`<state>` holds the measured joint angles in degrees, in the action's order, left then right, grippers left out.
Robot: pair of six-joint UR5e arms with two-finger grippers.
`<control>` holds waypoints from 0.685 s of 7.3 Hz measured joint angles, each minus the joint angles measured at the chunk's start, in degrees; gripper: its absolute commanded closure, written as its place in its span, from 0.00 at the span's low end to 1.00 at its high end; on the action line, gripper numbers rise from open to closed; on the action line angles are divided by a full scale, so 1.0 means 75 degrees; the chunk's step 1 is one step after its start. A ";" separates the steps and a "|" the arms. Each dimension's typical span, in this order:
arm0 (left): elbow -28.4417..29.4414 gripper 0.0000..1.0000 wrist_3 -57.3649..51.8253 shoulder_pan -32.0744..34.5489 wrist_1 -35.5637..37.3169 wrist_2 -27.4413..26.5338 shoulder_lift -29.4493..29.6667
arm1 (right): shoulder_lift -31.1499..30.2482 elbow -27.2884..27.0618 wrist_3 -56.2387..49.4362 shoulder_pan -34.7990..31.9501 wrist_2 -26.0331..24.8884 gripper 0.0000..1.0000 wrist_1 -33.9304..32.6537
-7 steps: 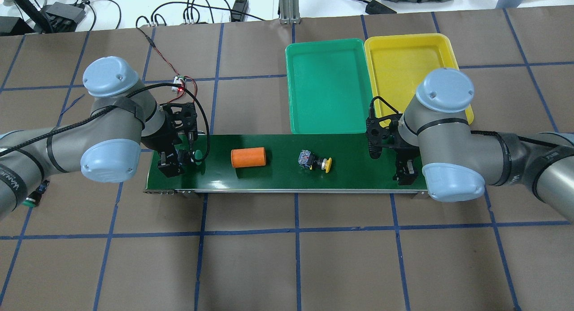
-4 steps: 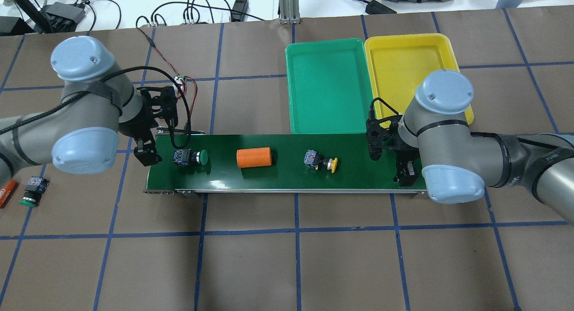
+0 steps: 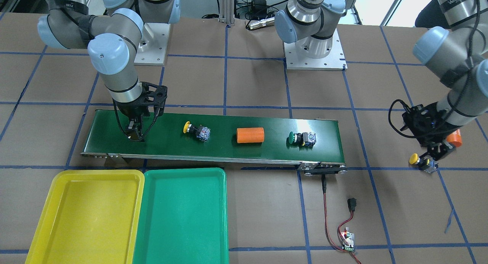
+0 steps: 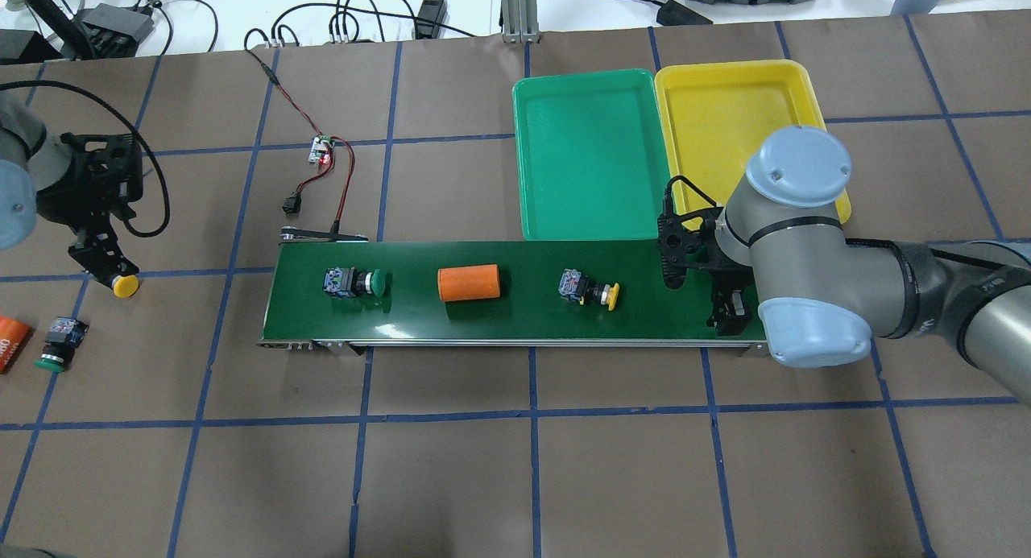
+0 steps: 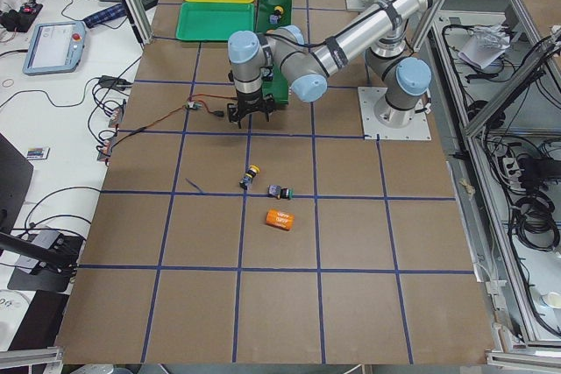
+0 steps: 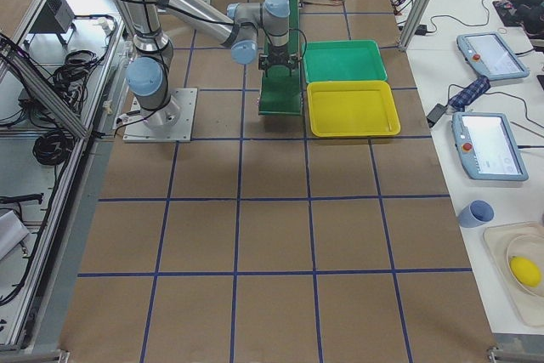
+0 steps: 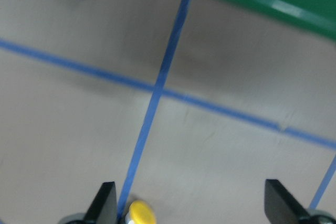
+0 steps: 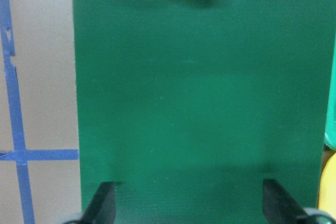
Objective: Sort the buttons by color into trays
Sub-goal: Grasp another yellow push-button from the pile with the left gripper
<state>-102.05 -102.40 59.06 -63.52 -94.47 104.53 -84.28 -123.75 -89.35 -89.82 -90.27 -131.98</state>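
Retreat marks the change: a second ago the left gripper (image 4: 103,260) was low over the left end of the conveyor belt (image 4: 515,326) with the green-capped button (image 4: 354,282) right by its open fingers. Now it has swung well off the belt and hangs over the table just above a loose yellow-capped button (image 4: 125,286). Its jaws are spread wide and hold nothing, and in the wrist view the yellow cap sits just inside one finger. The green-capped button lies on its side on the belt. It, the orange cylinder (image 4: 469,283) and the leading yellow-capped button (image 4: 590,289) have all drifted toward the right gripper (image 4: 729,312). That gripper has not moved from the belt's right end, and its jaws are likewise parted and empty. Feeding seems to be running ahead of sorting, since neither the green tray (image 4: 588,220) nor the yellow tray (image 4: 725,83) holds a button. The leading yellow-capped button is probably the right arm's first pick. A second green-capped button (image 4: 58,342) waits on the table near the left arm.
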 measured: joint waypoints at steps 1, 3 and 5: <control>0.0302 0.00 -0.0231 -0.0417 0.0064 0.0018 0.0467 | -0.0001 0.0000 0.0008 -0.0001 0.0008 0.00 0.0004; 0.0481 0.00 -0.0427 -0.0881 0.0650 0.0034 0.1254 | -0.0001 0.0000 0.0018 0.0000 0.0031 0.00 0.0002; 0.0403 0.00 -0.0552 -0.0974 0.0867 0.0075 0.1619 | -0.0001 -0.0003 0.0022 0.0000 0.0053 0.00 0.0007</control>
<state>-99.03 -106.54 51.76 -57.02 -93.91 116.68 -84.28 -123.77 -89.19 -89.82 -89.88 -131.93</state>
